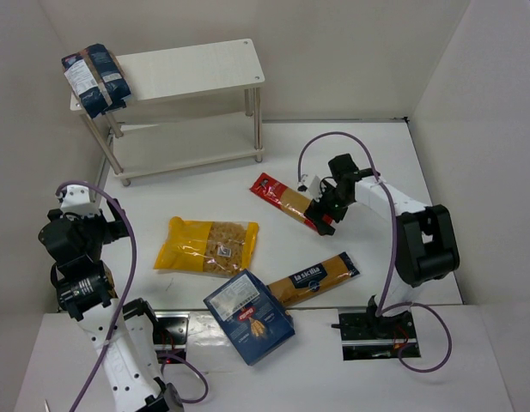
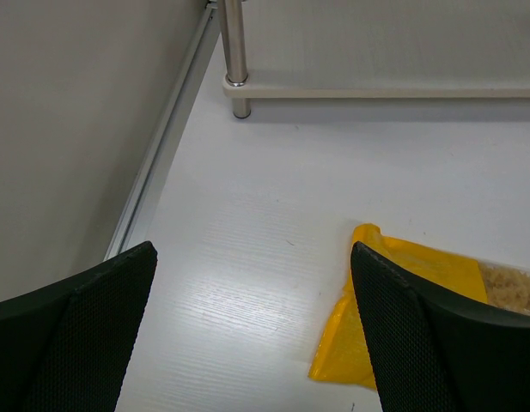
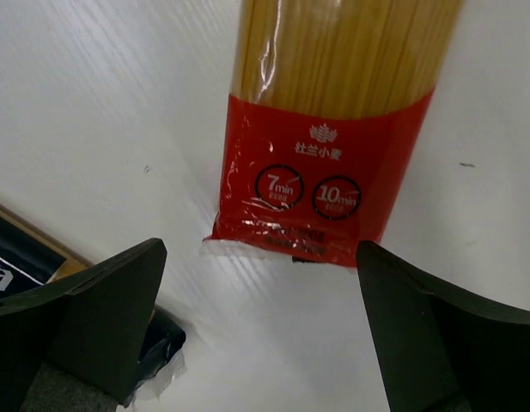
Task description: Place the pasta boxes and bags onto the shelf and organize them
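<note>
Find the red pack right of centre in the top view, flat on the table and slanting down to the right. See its printed end mid-frame in the right wrist view, with strands showing through clear film above it.

Note the right claw spread wide over that lower end, grasping nothing. Cannot tell whether it touches yet.

Note the left claw released too, at the left of the top view, with a corner of the yellow bag just ahead and nothing between the fingers.

Elsewhere: one dark-blue bag already on the shelf at upper left; blue box and dark-blue pack on the table at lower centre.

Handling, as a judgement: expect a long, fairly stiff bundle, probably middling in weight, brittle inside and slick outside. Take hold across the narrow width, nearer the middle than the end. Gripped at the end, likely to sag, swing or slide out. Squeeze only enough to hold, to spare the strands. Keep level when lifting toward the shelf.
</note>
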Controlling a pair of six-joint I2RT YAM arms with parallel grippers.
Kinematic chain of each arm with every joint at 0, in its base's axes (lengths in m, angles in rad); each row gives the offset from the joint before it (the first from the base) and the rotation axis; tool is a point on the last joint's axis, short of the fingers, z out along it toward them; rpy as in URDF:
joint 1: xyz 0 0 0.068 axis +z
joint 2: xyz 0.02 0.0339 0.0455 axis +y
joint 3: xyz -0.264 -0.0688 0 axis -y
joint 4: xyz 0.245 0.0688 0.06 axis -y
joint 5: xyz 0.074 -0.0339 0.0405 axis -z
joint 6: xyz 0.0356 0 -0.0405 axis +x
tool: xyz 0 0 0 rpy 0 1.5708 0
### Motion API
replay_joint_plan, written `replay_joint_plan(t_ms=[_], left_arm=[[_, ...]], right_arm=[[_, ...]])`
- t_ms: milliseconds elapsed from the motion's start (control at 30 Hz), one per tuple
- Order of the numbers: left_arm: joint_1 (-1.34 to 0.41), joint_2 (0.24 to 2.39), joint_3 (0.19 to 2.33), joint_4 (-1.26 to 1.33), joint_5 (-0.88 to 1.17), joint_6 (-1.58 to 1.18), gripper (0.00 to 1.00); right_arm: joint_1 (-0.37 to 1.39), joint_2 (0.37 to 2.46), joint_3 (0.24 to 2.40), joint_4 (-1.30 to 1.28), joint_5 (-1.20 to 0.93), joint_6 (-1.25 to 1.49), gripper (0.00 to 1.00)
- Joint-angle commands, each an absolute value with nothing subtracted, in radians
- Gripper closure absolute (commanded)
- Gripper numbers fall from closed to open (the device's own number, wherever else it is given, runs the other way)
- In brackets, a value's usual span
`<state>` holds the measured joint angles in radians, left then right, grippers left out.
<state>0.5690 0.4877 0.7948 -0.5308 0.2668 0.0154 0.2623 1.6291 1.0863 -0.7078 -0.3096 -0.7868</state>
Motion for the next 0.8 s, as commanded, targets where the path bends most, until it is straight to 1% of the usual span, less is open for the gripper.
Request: replay_joint_plan(t_ms=[0, 67, 167, 533, 633, 767], left_arm=[[0.575, 0.469, 0.808, -0.502, 0.287, 0.008, 0.01], [0.586, 0.469, 0.808, -0.502, 0.287, 0.008, 0.01], [0.586, 0.460, 0.808, -0.502, 0.287, 0.008, 0.01], [0.595, 0.451, 0.808, -0.502, 0.296, 0.008, 0.01], [0.595, 0.451, 0.808, -0.502, 0.296, 0.008, 0.01], [0.595, 0.442, 0.808, -0.502, 0.296, 0.008, 0.01]], right_arm=[[0.268, 1.669, 1.120, -0.653, -0.399, -0.860, 0.00], [0.268, 1.683, 1.129, -0.641, -0.437, -0.861, 0.00], [0.278, 1.706, 1.129, -0.585, -0.437, -0.861, 0.00], [0.287, 1.778, 1.138, -0.476, -0.383, -0.839, 0.00], [0.287, 1.778, 1.138, -0.427, -0.341, -0.824, 0.00], [0.287, 1.799, 1.147, -0.417, -0.316, -0.801, 0.00]])
